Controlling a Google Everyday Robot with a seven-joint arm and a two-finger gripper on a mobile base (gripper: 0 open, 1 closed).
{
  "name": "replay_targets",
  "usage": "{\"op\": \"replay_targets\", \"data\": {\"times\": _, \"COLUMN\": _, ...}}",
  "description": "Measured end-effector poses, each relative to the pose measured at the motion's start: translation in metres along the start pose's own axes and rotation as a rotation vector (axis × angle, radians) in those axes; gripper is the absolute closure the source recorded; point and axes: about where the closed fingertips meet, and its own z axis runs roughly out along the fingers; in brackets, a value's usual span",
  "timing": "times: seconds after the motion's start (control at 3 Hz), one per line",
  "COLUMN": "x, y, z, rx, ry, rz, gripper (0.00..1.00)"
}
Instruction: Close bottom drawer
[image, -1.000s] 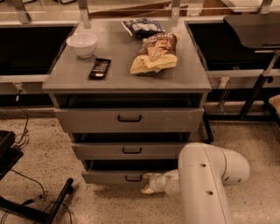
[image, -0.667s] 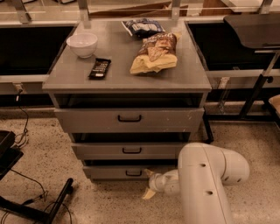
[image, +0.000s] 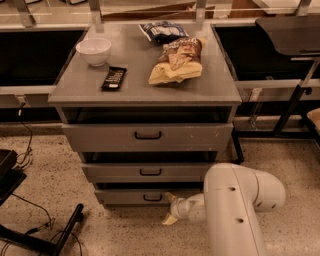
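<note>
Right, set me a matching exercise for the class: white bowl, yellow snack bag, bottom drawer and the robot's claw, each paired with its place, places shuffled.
Things
1. white bowl
2. yellow snack bag
3. bottom drawer
4. claw

Places
A. near the floor, just in front of the bottom drawer, right of its handle
B. left rear of the cabinet top
C. lowest front, under the middle drawer
D. right of centre on the cabinet top

Pairs: 1-B, 2-D, 3-C, 4-A
</note>
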Motion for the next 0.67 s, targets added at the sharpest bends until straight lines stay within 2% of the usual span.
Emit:
{"op": "replay_targets", "data": {"times": 0.33, "x": 0.0, "y": 0.0, "z": 0.0, "rx": 0.0, "ry": 0.0, "rz": 0.0, "gripper": 0.42}}
{"op": "replay_targets", "data": {"times": 0.67, "x": 0.002, "y": -0.001, "z": -0.015, "rx": 0.028, "ry": -0.005, "rz": -0.01, "gripper": 0.66}}
